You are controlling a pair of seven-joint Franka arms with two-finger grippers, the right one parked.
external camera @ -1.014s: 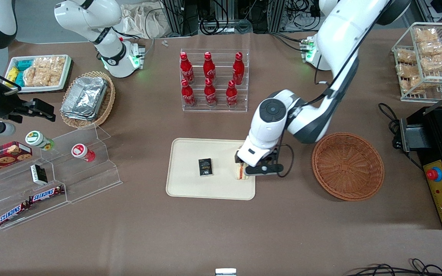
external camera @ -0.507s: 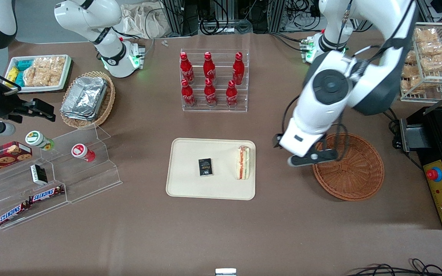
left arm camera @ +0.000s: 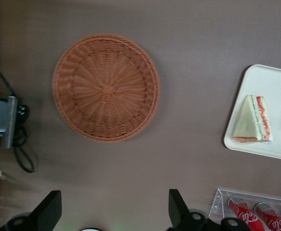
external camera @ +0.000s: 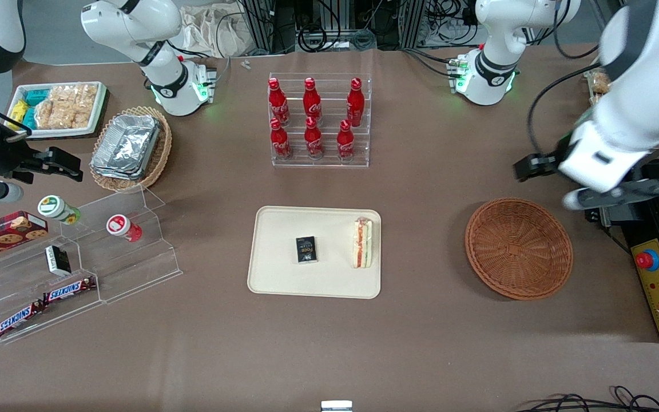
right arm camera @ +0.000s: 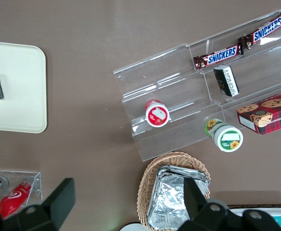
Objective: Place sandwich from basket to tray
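Since a second ago I have risen away from the sandwich (external camera: 362, 243) and swung away toward the working arm's end of the surface (external camera: 421, 343). Reading across the front view: the cream tray (external camera: 275, 274) sits at centre, with a small black packet (external camera: 306, 249) on it, and the sandwich lies on the tray at the packet's three o'clock, close to the rim. At the tray's three o'clock, well apart, the reddish-brown basket (external camera: 518, 248) holds nothing. My fingers (left arm camera: 52, 211) are spread apart and carry nothing; the gripper (external camera: 570, 183) hangs high at the basket's one o'clock, above the table beside the black machine (external camera: 658, 252) with the red button. I judge the task done. The sandwich sits so near the rim that a bump to the tray could tip it off, and my retreat passes close to the machine's cable (external camera: 587, 183), which could snag.
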